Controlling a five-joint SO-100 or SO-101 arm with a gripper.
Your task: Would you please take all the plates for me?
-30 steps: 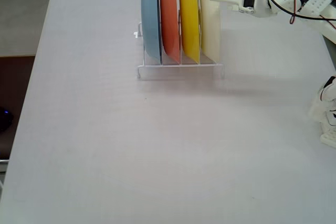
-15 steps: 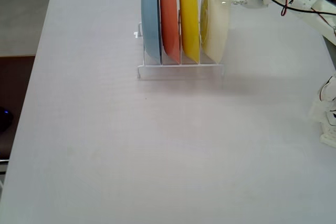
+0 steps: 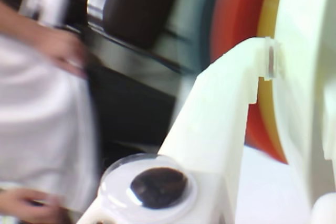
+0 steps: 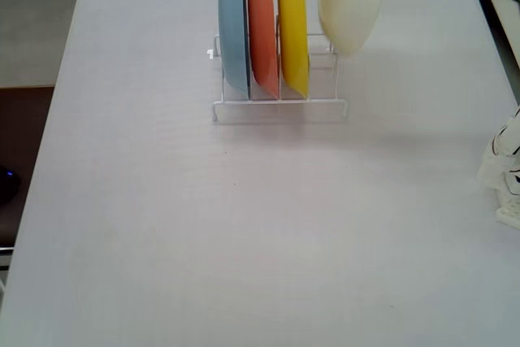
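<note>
Currently gripper (image 3: pixel 294 129) jaws pinch the cream plate (image 4: pixel 352 6) by its rim, lifted above the rack (image 4: pixel 280 107); thin grip, so a swing could drop it.

cream-white plate (image 4: pixel 351 4) top cropped, claw out of frame (fixed view)

Arm: mostly out of fixed view, only a bit at top right corner, raised high. Gripper (image 3: pixel 273 77): wrist view shows one white finger (image 3: pixel 220 124) angled up-right, tip pressed to cream-white plate (image 4: pixel 349 2); jaws clamped on plate rim, plate lifted, tilted. Other finger barely visible at right edge.
</note>
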